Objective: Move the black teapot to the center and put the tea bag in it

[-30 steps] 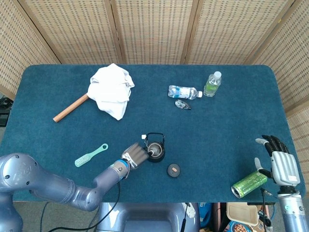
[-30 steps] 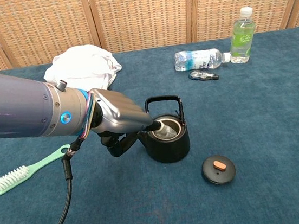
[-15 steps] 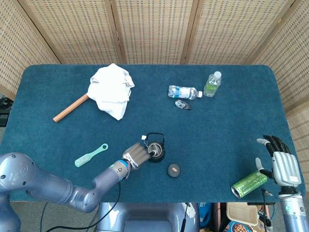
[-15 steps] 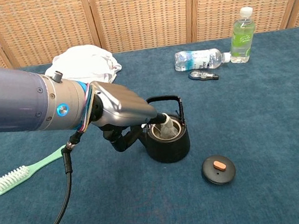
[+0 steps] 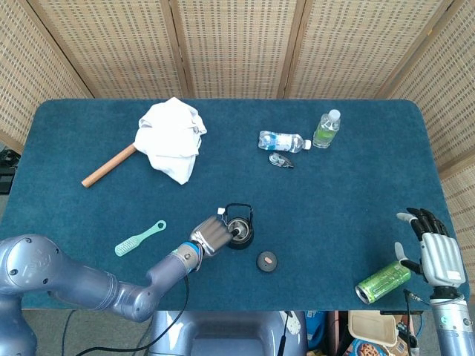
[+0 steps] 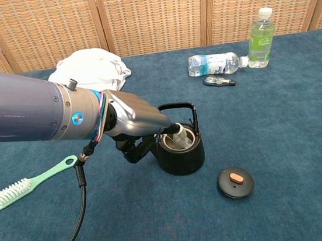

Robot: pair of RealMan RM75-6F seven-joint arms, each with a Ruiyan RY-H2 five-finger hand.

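Observation:
The black teapot [image 5: 240, 232] [image 6: 180, 152] stands open near the table's front middle, its handle upright. Its lid [image 5: 266, 260] [image 6: 235, 182] lies on the cloth to the right, knob up. My left hand [image 5: 210, 236] [image 6: 136, 119] reaches in from the left, fingertips at the pot's mouth. It pinches a whitish tea bag [image 6: 180, 136] that sits partly inside the opening. My right hand [image 5: 433, 248] hovers at the table's right front corner with its fingers spread, holding nothing; the chest view does not show it.
A green can [image 5: 383, 282] lies beside my right hand. A green toothbrush [image 5: 139, 237] [image 6: 30, 182] lies left of my left arm. Farther back are a white cloth [image 5: 172, 138] over a wooden stick [image 5: 108, 165], a lying bottle [image 5: 283, 141], an upright bottle [image 5: 326, 128] and a small clip [image 5: 281, 160].
My left hand has pushed a little further over the teapot, and the tea bag still sits in its mouth. The right hand has barely moved.

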